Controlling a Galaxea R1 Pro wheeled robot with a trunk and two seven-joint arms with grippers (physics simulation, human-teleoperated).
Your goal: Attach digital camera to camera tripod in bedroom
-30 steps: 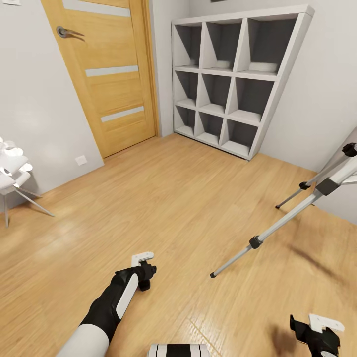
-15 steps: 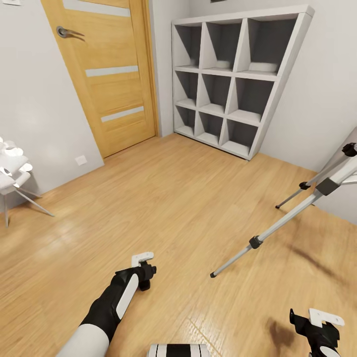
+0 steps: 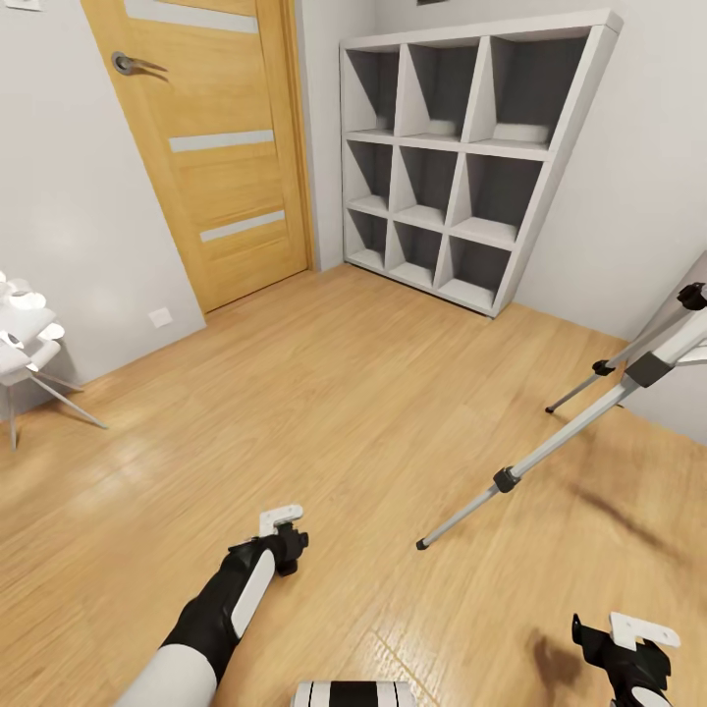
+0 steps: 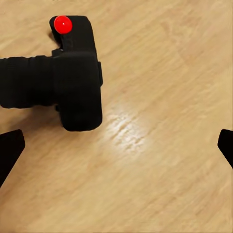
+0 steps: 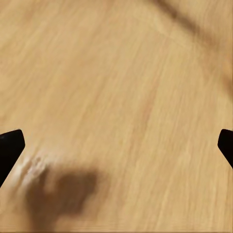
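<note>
One digital camera point(image 4: 73, 73) lies on the light wood floor point(image 3: 324, 393) in our left wrist view, black, with a red dot on top and its lens barrel on its side; it sits off to one side of the gap between our left tool's fingertips point(image 4: 10, 150), touching neither. Our left tool point(image 3: 285, 550) stands wide apart, and the arm reaches forward and down at about 6 o'clock in the head view, wrist bent toward the floor. From the head the camera is hidden under that wrist.

Our right tool point(image 3: 624, 658) hangs low at about 4 o'clock, also spread apart; its wrist view gives bare boards and a soft shadow between the fingertips point(image 5: 9, 148).

Out at 3 o'clock the camera tripod point(image 3: 589, 412) shows two silver legs with black joints and feet planted on the floor, its head cut off by the frame edge. It stands well apart from both tools. Farther off, a white nine-cube shelf point(image 3: 471, 147) stands at 1 o'clock, an oak door point(image 3: 211, 147) at 11 o'clock, and a white chair point(image 3: 25, 353) at 9 o'clock.
</note>
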